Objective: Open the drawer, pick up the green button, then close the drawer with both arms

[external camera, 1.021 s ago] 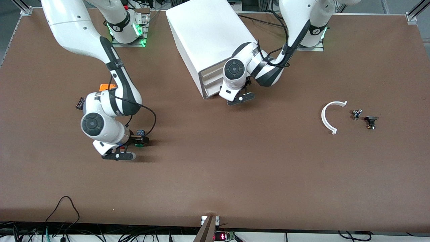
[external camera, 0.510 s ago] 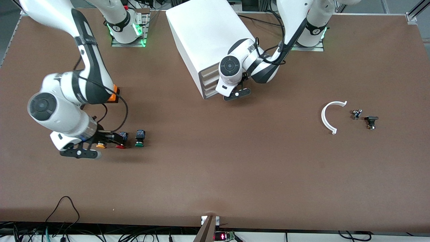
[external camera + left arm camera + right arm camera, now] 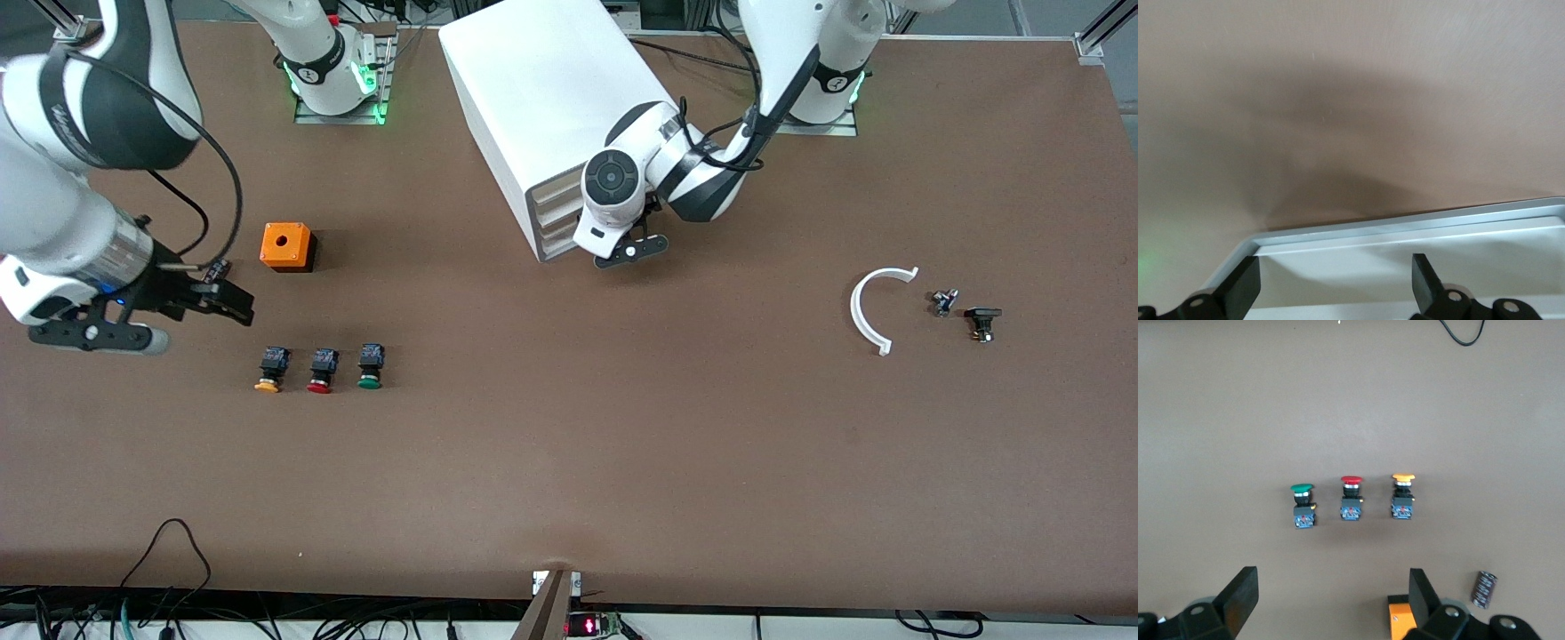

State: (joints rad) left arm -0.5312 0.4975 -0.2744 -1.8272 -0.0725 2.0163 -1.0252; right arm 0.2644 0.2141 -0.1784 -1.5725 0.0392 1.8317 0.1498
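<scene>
The green button [image 3: 370, 366] lies on the brown counter [image 3: 569, 444] beside a red button [image 3: 321, 370] and a yellow button [image 3: 270, 370], apart from the right gripper [image 3: 218, 302], which hangs above with fingers [image 3: 1238, 597] spread wide and empty. The left gripper [image 3: 636, 233] sits at the cabinet [image 3: 551, 107] front, fingers [image 3: 1245, 287] open over the drawer [image 3: 1405, 253]. An orange box [image 3: 286, 246] stands near.
</scene>
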